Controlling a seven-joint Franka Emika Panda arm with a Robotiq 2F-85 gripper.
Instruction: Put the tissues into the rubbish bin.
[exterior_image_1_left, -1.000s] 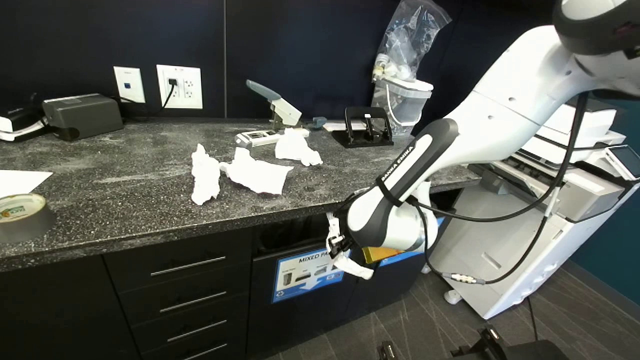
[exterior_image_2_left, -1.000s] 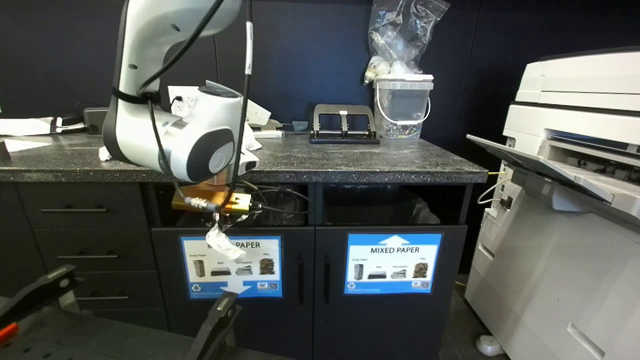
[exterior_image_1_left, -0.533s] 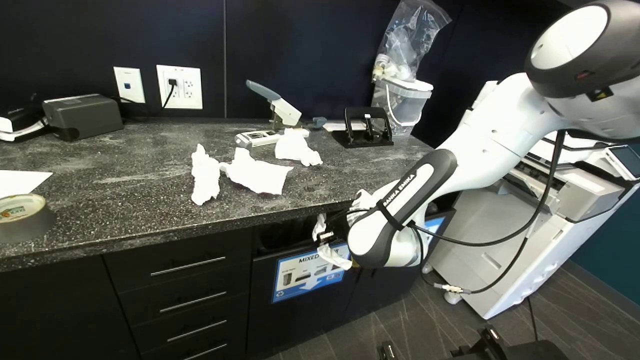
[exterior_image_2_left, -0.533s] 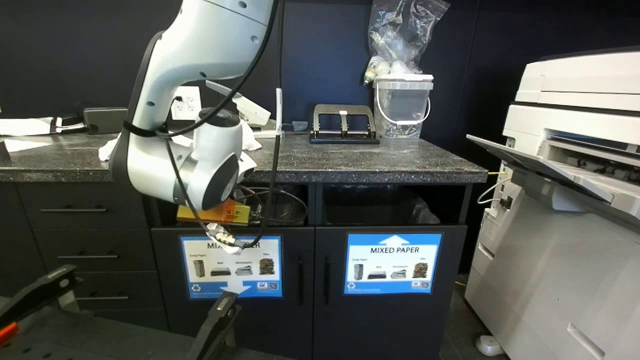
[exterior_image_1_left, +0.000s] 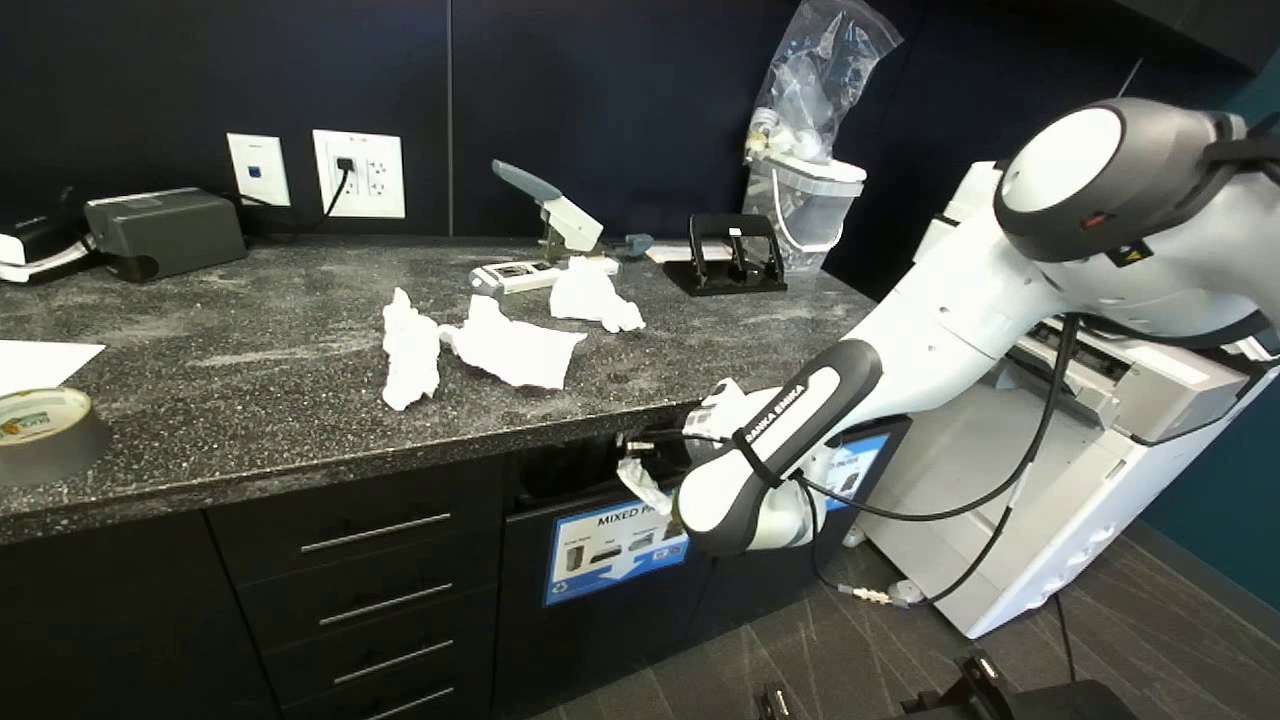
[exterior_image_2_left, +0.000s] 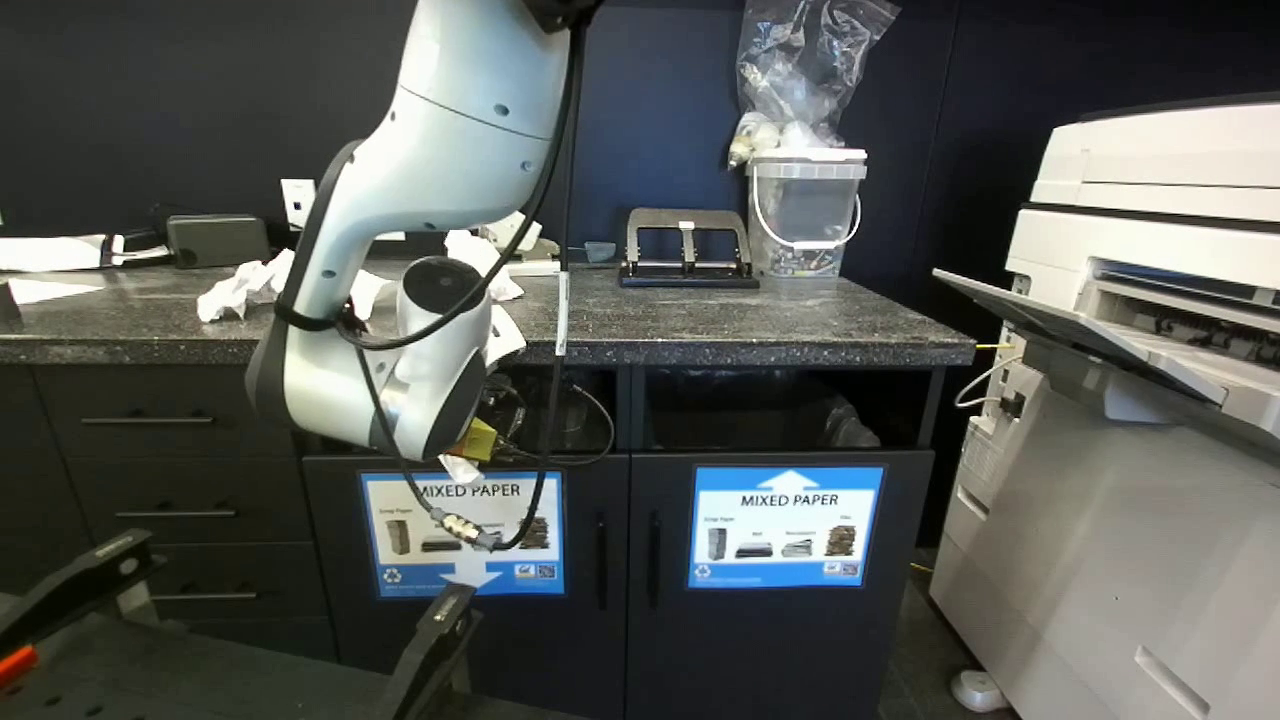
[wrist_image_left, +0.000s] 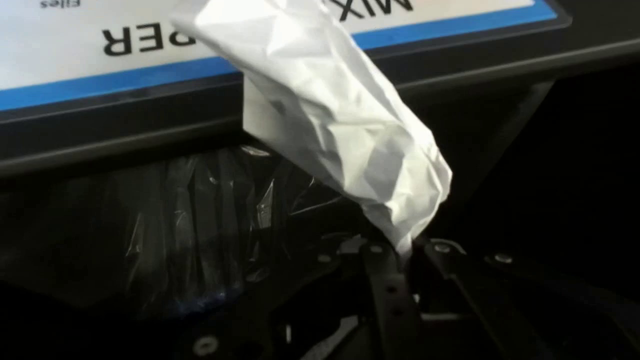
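1. Countertop (exterior_image_1_left: 300, 370): your longest edge. Reading hours from each view's centre, its front lip runs in an exterior view from between 8 and 9 o'clock across to 3.
2. Copier (exterior_image_2_left: 1130, 520): it stands at 3 o'clock in an exterior view, its tray (exterior_image_2_left: 1060, 318) jutting toward the counter.
3. Arm (exterior_image_1_left: 960, 310): yours enters between 2 and 3 o'clock in an exterior view, wrist at 5, below the lip; whether they touch, you cannot tell.
4. Door (exterior_image_2_left: 540, 650): its top edge and the lip bound your bin opening (exterior_image_2_left: 585, 425), at 8 o'clock in an exterior view, partly behind the arm. That gap is your room. In the wrist view a plastic liner (wrist_image_left: 197, 215) shows there, between 8 and 9.
5. Gripper (wrist_image_left: 406, 250): you have it clenched on a crumpled tissue (wrist_image_left: 345, 115), at 6 o'clock in an exterior view, just below the lip. In the wrist view that tissue points toward 11, overlapping the door's top edge and the MIXED PAPER label (exterior_image_1_left: 612, 552); contact you cannot tell.
6. Tissues on the counter, behind the lip: your tall tissue (exterior_image_1_left: 410, 350) and broad tissue (exterior_image_1_left: 515, 345) lie just beside each other at 9, a third tissue (exterior_image_1_left: 592, 295) at 11.
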